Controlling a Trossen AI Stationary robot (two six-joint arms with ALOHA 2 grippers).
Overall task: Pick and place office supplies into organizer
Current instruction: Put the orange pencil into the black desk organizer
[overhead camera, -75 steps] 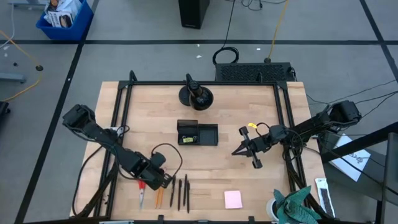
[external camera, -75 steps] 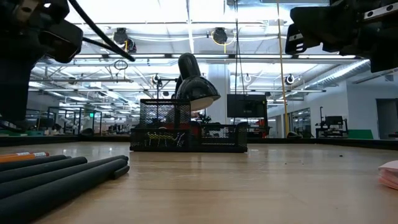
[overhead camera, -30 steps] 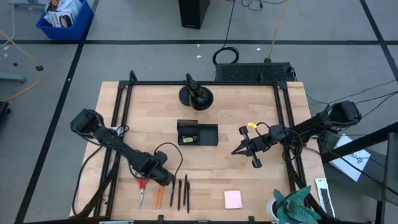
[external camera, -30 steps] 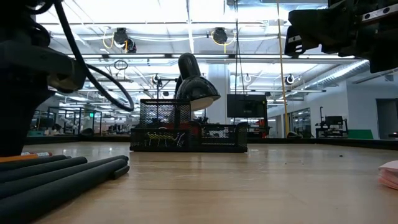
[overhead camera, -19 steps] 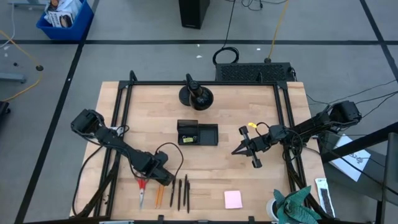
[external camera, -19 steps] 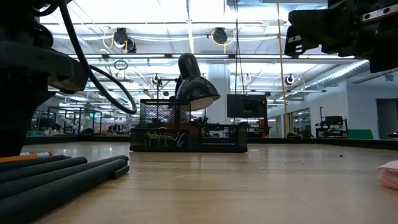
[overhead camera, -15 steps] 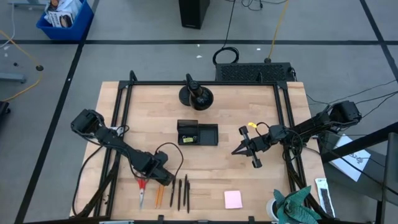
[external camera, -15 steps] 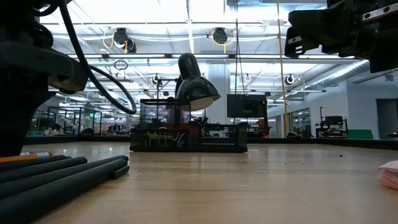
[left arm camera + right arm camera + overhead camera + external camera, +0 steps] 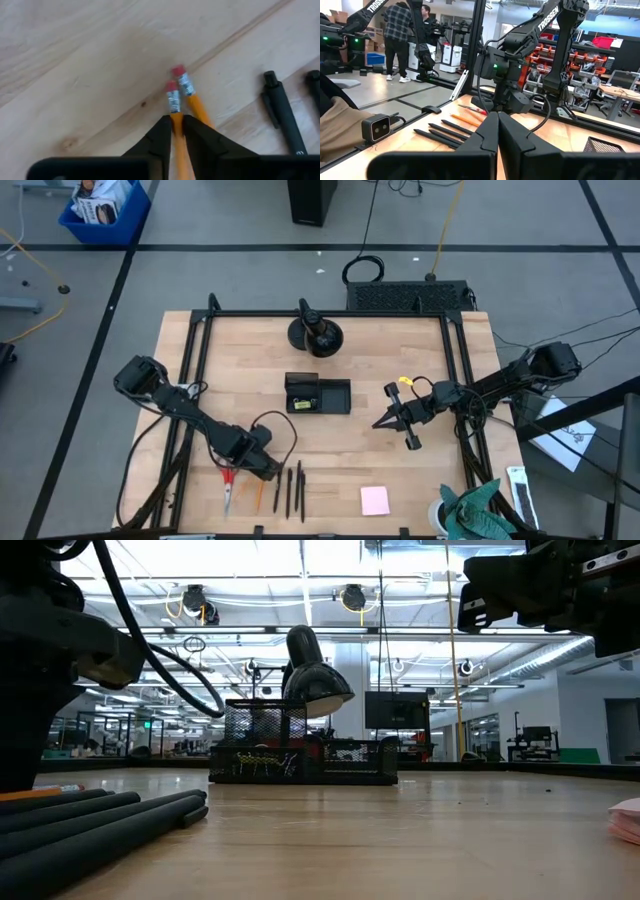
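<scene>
Two orange pencils (image 9: pixel 186 92) lie side by side on the wooden table near its front left, eraser ends toward the far edge. My left gripper (image 9: pixel 179 131) points down over them and is closing on the left-hand pencil (image 9: pixel 173 100). The other pencil (image 9: pixel 196 106) runs beside and under one finger. Red-handled scissors (image 9: pixel 228 485) lie to their left, four black pens (image 9: pixel 289 490) to their right. The pink sticky-note pad (image 9: pixel 375 500) lies at the front. The black organizer (image 9: pixel 317 394) stands mid-table. My right gripper (image 9: pixel 392 419) hovers shut, right of the organizer. My left gripper is closing on the left-hand pencil's shaft (image 9: pixel 175 119), a little behind its eraser end, between its two fingers (image 9: pixel 161 134). The fingers come from above, pointing down. The pencil lies flat on the table. The second pencil passes close by the other finger (image 9: pixel 199 134); whether they touch I cannot tell.
A round black stand base (image 9: pixel 314 335) sits at the table's far side, behind the organizer. A black frame (image 9: pixel 200 350) rims the table. A blue bin (image 9: pixel 103 208) stands on the floor beyond the far left corner. People stand in the room behind (image 9: pixel 397 35).
</scene>
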